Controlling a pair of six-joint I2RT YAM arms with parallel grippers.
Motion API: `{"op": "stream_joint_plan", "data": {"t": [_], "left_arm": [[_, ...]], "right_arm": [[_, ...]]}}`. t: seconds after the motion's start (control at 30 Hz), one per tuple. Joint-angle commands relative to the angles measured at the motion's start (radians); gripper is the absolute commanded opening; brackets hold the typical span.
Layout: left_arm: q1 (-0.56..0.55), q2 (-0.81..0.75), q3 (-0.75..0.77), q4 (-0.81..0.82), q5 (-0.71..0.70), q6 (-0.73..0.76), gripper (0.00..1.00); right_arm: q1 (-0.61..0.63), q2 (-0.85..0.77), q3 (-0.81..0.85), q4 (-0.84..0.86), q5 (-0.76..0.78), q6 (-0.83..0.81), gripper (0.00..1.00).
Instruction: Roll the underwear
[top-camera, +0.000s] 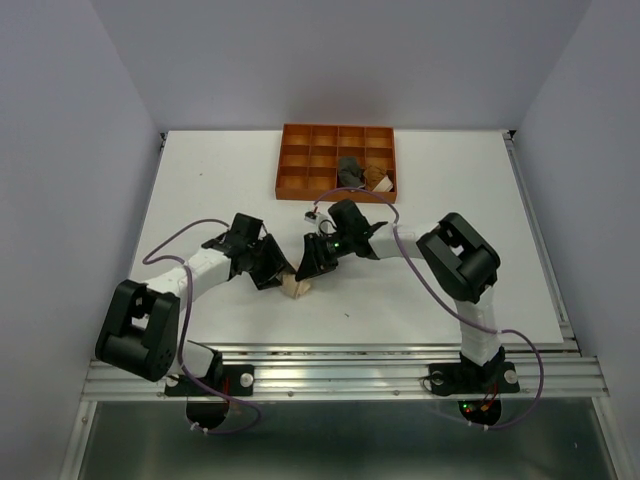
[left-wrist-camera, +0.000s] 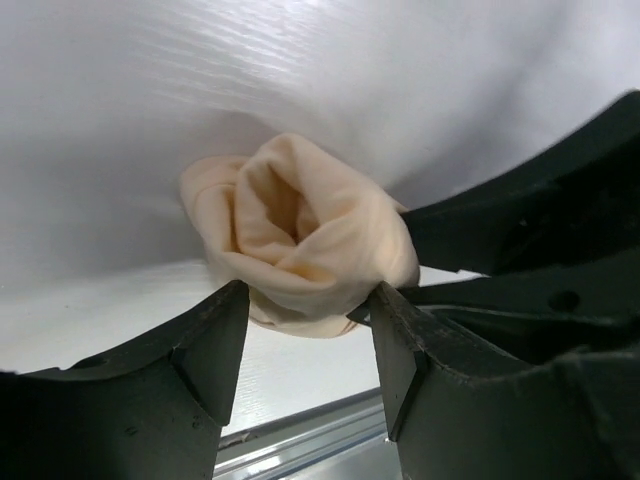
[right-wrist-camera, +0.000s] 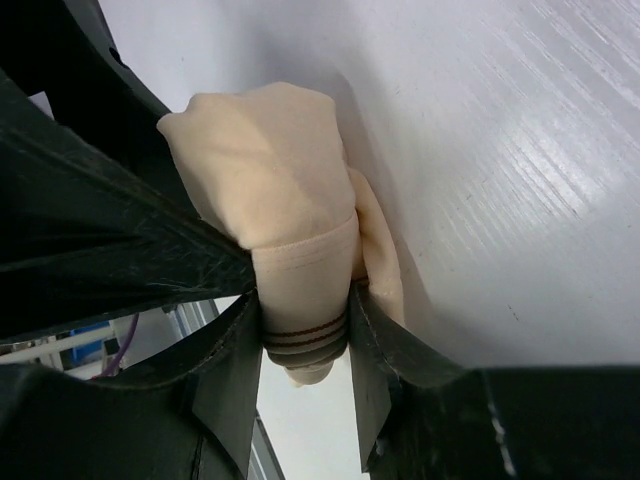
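The pale peach underwear (top-camera: 296, 288) lies rolled into a bundle on the white table between both grippers. In the left wrist view the roll (left-wrist-camera: 300, 235) sits between the tips of my left gripper (left-wrist-camera: 308, 300), touching both fingers. My right gripper (right-wrist-camera: 305, 310) is shut on the roll's striped waistband end (right-wrist-camera: 300, 290). In the top view the left gripper (top-camera: 278, 272) and right gripper (top-camera: 308, 265) meet over the roll. A dark grey-black underwear roll (top-camera: 350, 170) and a rust-brown one with cream (top-camera: 378, 180) sit in the tray.
The orange-brown grid tray (top-camera: 300, 160) stands at the back middle of the table. The table's metal front rail (top-camera: 340, 355) runs just below the roll. A small white camera is mounted on the right gripper.
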Motion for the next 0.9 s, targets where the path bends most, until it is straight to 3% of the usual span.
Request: {"op": "stream_joint_plan", "data": {"t": [0.0, 0.13, 0.27, 0.47, 0.5, 0.7, 0.87], "left_arm": [[-0.039, 0.032, 0.031, -0.153, -0.206, -0.074, 0.61], [-0.039, 0.048, 0.02, -0.126, -0.21, -0.123, 0.58], [-0.047, 0.081, 0.013, -0.064, -0.197, -0.16, 0.45], [-0.067, 0.136, 0.016, -0.057, -0.2, -0.15, 0.38], [-0.073, 0.143, 0.017, -0.06, -0.206, -0.147, 0.38], [-0.096, 0.162, 0.052, -0.083, -0.231, -0.099, 0.37], [-0.107, 0.165, 0.082, -0.093, -0.237, -0.076, 0.36]], "right_arm": [[0.012, 0.038, -0.068, -0.173, 0.183, -0.097, 0.01], [0.012, 0.021, -0.076, -0.166, 0.187, -0.122, 0.01], [0.012, 0.018, -0.076, -0.162, 0.157, -0.157, 0.05], [0.041, -0.062, -0.076, -0.159, 0.192, -0.25, 0.38], [0.041, -0.077, -0.074, -0.157, 0.203, -0.26, 0.48], [0.085, -0.212, -0.074, -0.137, 0.301, -0.349, 0.65], [0.117, -0.283, -0.097, -0.103, 0.383, -0.409, 0.67]]}}
